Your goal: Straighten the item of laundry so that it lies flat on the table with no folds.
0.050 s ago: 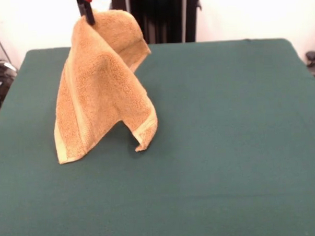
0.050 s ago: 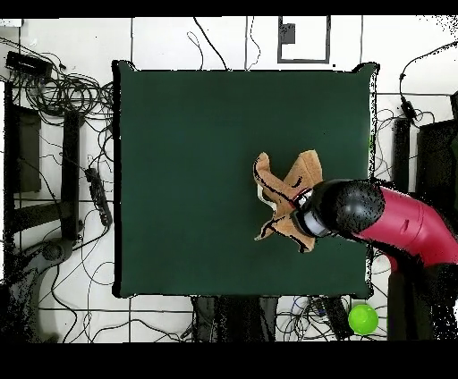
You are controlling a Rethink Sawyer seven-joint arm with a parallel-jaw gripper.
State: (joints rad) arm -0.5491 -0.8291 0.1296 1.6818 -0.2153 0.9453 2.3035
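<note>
The claw [image 1: 86, 10] pinches the orange-tan terry towel's [image 1: 98, 84] top, lower corners brushing the dark green felt tabletop [image 1: 226, 146]. Overhead, the red-black arm [image 2: 394, 219] partly hides it; a green ball [image 2: 363, 318] lies at five o'clock.

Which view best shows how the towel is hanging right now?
The front view: the towel hangs draped from the end effector at the top, its lower corners reaching down to the table. The overhead view shows only a crumpled patch of cloth, partly hidden under the arm.
</note>
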